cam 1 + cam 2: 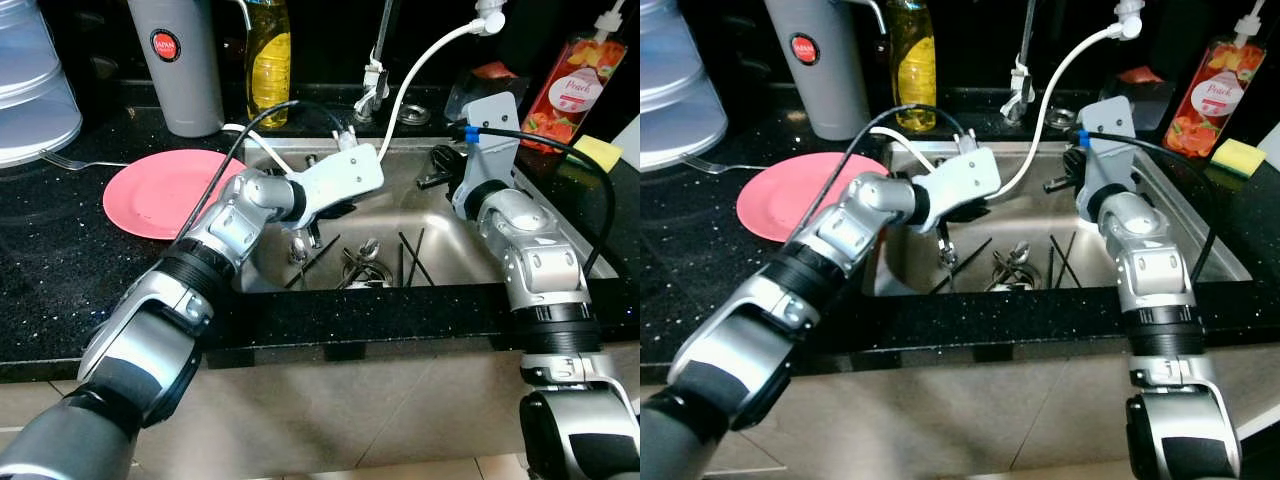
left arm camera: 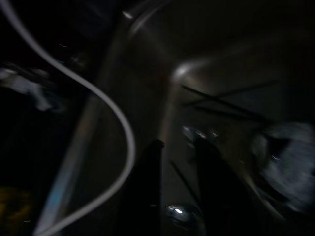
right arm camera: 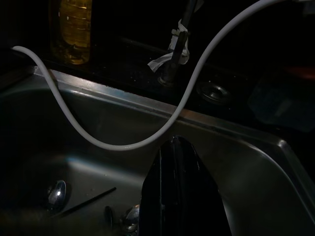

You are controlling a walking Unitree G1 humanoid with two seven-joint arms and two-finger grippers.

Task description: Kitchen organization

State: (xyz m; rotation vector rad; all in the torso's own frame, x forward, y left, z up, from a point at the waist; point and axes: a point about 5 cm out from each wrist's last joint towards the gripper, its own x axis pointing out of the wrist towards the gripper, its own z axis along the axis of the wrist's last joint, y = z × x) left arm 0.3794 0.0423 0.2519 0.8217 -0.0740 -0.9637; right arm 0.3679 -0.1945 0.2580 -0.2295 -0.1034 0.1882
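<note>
Leftmost, a pink plate (image 1: 165, 192) lay on the black counter (image 1: 50, 260) with a fork (image 1: 75, 160) just beyond it, neither yet put away. Beside them, the left gripper (image 2: 177, 162) was held nearly level over the sink (image 1: 455, 255), its fingers slightly apart and holding nothing, above a spoon (image 2: 179, 214). Chopsticks (image 1: 412, 255) and more cutlery (image 1: 362, 262) lay on the sink floor, so most work seemingly remained. Further right, the right gripper (image 3: 179, 172) hovered over the basin with fingers closed, empty.
</note>
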